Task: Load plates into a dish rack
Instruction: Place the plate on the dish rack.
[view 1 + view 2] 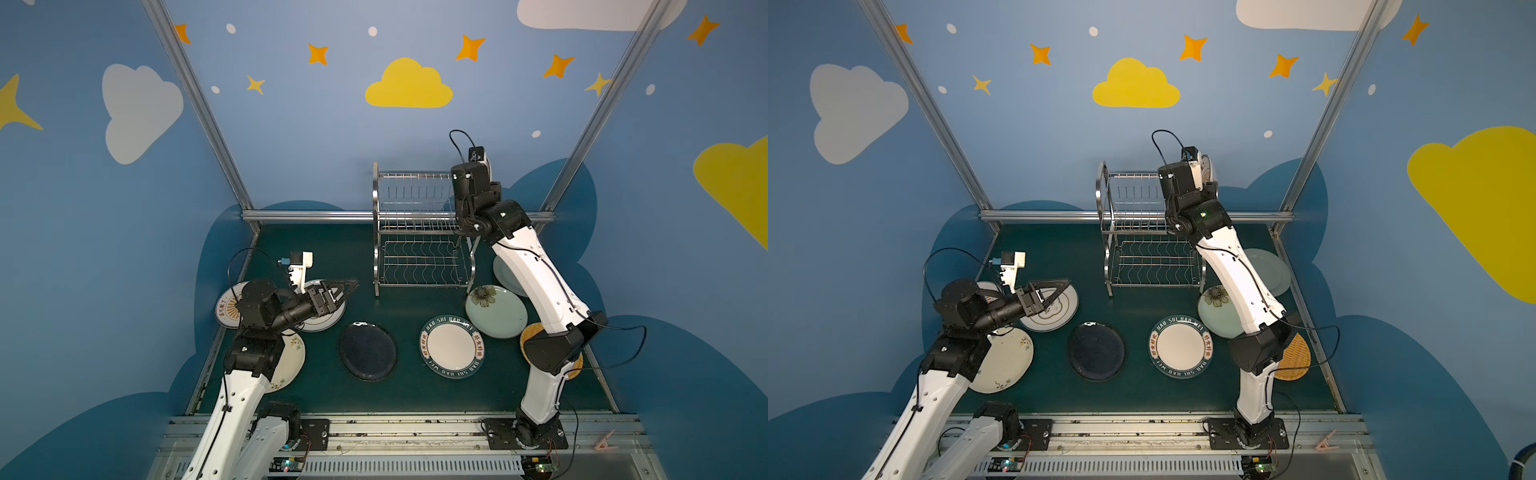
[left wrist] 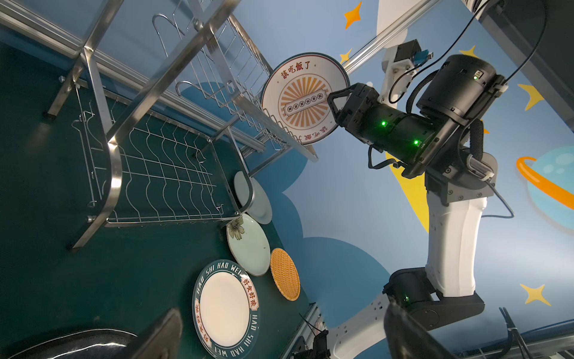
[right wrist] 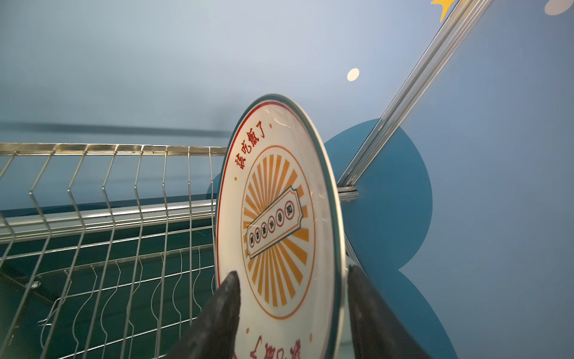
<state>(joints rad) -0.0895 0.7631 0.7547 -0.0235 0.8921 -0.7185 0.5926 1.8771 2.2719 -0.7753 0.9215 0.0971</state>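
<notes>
Sunburst plate point(image 3: 279, 202) stands on edge in the top tier of the rack point(image 1: 376, 241), at the end nearer the right arm, with its printed face toward the rack's other end. The right end effector point(image 3: 292, 270) straddles its rim: one finger point(image 3: 217, 314) sits before the face, the other behind the plate, and the jaws are parted wider than the plate is thick. Whether either finger touches the plate I cannot tell. In both top views the wrist covers this, and only a sliver of the plate shows past it. The rack stands at the back of the dark green worktop point(image 1: 316, 257), near the middle.

The left end effector point(image 1: 353, 286) hangs over the gold-ringed plate point(image 1: 1052, 316), jaws spread wide, with nothing between them.

Eight more lie flat on the worktop. The gold-ringed plate, a second sunburst plate point(image 1: 226, 311) and a floral plate point(image 1: 1007, 361) sit close together on the left, the last two partly under the left arm. A black plate point(image 1: 368, 352) lies in front of the rack, with a lettered plate point(image 1: 451, 347) just beside it. A flowered pale green plate point(image 1: 498, 316) lies near the rack's front right foot, a woven plate point(image 1: 1298, 357) just beside it and partly under the right arm's elbow. A plain pale plate point(image 1: 1268, 270) lies beside the rack's right end, partly behind the right arm.
</notes>
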